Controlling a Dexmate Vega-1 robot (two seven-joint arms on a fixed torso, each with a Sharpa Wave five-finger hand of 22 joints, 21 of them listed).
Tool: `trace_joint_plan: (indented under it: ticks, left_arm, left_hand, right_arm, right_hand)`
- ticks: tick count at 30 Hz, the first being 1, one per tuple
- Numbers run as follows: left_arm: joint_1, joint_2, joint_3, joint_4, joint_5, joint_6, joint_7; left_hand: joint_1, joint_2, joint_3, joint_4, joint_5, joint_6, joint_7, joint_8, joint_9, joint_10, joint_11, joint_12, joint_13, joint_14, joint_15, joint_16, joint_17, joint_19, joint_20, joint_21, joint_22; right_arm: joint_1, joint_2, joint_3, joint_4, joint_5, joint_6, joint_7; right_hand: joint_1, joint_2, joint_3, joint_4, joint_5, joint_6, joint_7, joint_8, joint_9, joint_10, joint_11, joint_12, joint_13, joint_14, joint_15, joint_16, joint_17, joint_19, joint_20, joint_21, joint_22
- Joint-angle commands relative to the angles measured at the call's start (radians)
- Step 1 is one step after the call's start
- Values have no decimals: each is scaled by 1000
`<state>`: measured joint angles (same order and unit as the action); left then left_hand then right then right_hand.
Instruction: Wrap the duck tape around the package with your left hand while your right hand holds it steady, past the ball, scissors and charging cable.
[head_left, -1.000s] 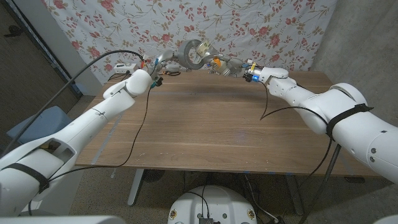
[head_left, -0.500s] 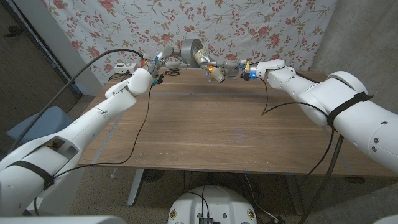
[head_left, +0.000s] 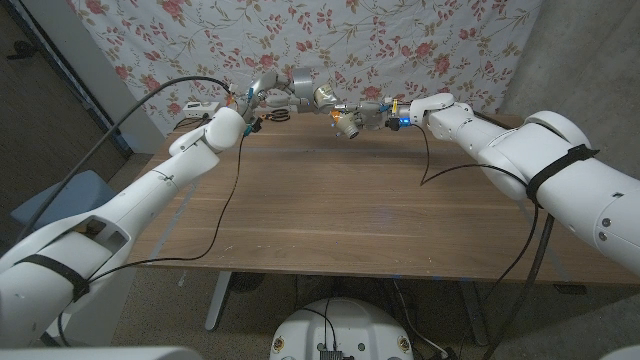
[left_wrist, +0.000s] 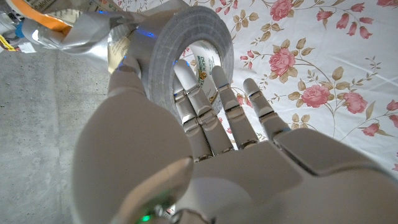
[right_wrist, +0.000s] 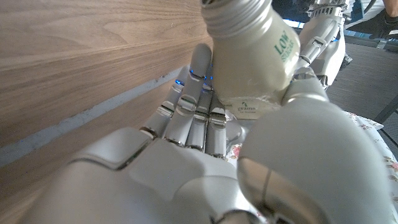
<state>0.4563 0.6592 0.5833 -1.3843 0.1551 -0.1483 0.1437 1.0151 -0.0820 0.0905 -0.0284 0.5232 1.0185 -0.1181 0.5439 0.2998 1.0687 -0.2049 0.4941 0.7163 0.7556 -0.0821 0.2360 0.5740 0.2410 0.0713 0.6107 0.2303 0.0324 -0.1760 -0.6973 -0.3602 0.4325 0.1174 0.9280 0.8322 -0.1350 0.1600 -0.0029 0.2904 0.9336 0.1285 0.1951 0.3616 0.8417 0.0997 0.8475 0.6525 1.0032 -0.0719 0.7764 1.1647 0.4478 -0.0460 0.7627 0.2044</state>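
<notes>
- Now, the wide brown wooden table (head_left: 330, 215) takes up most of the head view, with a flowery cloth wall (head_left: 420, 40) hanging behind its far edge.
- Next in size is the grey roll of duck tape (head_left: 302, 82). It is up in the air over the far edge of the table. In the left wrist view the left hand (left_wrist: 205, 155) holds the roll, with its fingers (left_wrist: 196, 102) reaching through the hole and the thumb on the outside.
- The left hand (head_left: 268, 92) in the head view sits right beside the roll, on the roll's left.
- The right hand (head_left: 372, 114) is also up over the far edge. It holds the package, a small pale cream pouch with a screw neck and green writing (right_wrist: 249, 59). The hand is wrapped around it, so it is not free.
- In the head view the package (head_left: 348, 123) pokes out of the right hand toward the roll. Its neck end points to the front of the table.
- A crinkly grey strip of tape (left_wrist: 93, 31) runs from the roll toward the other hand. I cannot tell where it ends.
- So the package is just to the right of the roll and a bit lower. The two are near each other. I think the left hand must carry the roll around the package's long side while the right hand keeps it steady.
</notes>
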Motion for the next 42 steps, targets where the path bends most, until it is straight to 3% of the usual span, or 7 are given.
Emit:
trace_joint_plan:
  ticks: [1,12,13,14,16,21,42]
  left_arm:
    - [16,15,-10,-29,-3,2,2]
    - [50,39,-24,-98,13,42,12]
    - [55,40,-27,-105,14,47,16]
    - [58,42,-28,-110,14,50,15]
    - [64,44,-31,-121,15,61,17]
    - [66,43,-29,-133,20,79,13]
    - [84,65,-28,-190,27,138,-19]
  left_hand:
    - [220,223,2,11,9,11,-17,6,6,-7,0,-7,2,3,-154,-2,5,2,-6,6,3]
    - [226,227,1,14,12,4,-10,6,10,-5,-1,-6,5,6,-154,-4,8,0,-4,9,3]
    - [227,228,1,14,12,4,-11,6,11,-6,-1,-7,4,6,-154,-4,9,0,-2,10,3]
    - [228,228,0,15,12,4,-8,6,10,-5,-1,-7,5,7,-154,-4,9,0,-1,10,3]
    - [229,229,0,16,12,5,-8,6,8,-2,-1,-6,6,7,-154,-5,10,-1,-1,11,3]
    - [233,230,-2,17,12,2,-2,4,7,0,0,-6,5,9,-154,-7,12,-2,-1,13,2]
    - [247,231,-7,23,7,-1,12,-2,-1,8,0,-9,-1,14,-154,-13,15,-5,3,22,2]
  right_arm:
    - [-8,-1,25,9,27,16,-13]
    - [-12,-44,13,-27,0,72,77]
    - [-44,-87,4,-135,-13,48,71]
    - [-117,-177,-5,-387,-43,-68,-27]
    - [-175,-278,-39,-690,-124,-262,-185]
    - [-190,-320,-82,-850,-197,-369,-302]
    - [-348,-413,-50,-1171,-320,-402,-664]
  right_hand:
    - [289,292,0,2,7,132,-120,2,2,177,-166,2,4,-85,-134,-3,4,-4,-76,12,2]
    - [292,294,-4,6,12,135,-119,1,0,174,-163,2,9,-86,-134,-11,4,-9,-74,16,0]
    - [293,294,-5,7,13,135,-119,1,-1,175,-161,1,7,-85,-134,-11,5,-10,-74,17,0]
    - [293,293,-6,7,13,133,-118,-1,-2,176,-162,0,5,-87,-134,-12,5,-11,-73,17,0]
    - [294,295,-6,8,14,133,-123,-2,-4,170,-165,-6,1,-94,-135,-18,4,-17,-69,17,-1]
    - [295,294,-10,12,16,132,-125,-4,-10,170,-157,-18,-17,-100,-131,-31,-5,-25,-64,18,-2]
    - [297,297,-17,22,19,132,-139,-6,-25,158,-166,-32,-29,-112,-129,-58,-18,-39,-45,23,-6]
